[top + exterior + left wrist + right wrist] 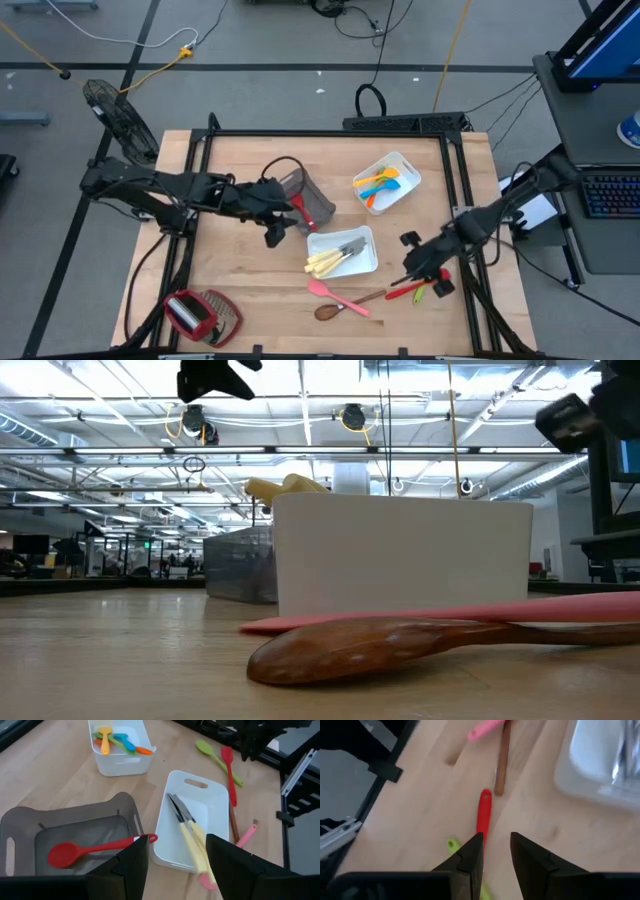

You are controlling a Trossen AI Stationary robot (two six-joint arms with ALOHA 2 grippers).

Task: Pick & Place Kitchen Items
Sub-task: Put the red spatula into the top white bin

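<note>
My left gripper [274, 231] [177, 840] hangs open above the table between a grey bin [312, 203] and a white tray [345, 262]. A red spoon [75, 852] lies in the bin, its handle leaning on the rim. The tray [192, 795] holds pale-handled knives [192, 837]. My right gripper [420, 266] [496, 836] is slightly open above a red spatula [484, 815] and a green spoon [452, 845], both lying flat near the table's right edge. A pink spatula [335, 292] and a wooden spoon [338, 309] lie near the front edge.
A second white tray [390, 165] towards the back holds blue, orange and yellow utensils [117, 741]. A red-and-wire-mesh gadget [200, 315] lies at the front left corner. A black frame [462, 200] runs along the table's sides. Bare wood shows at the far left.
</note>
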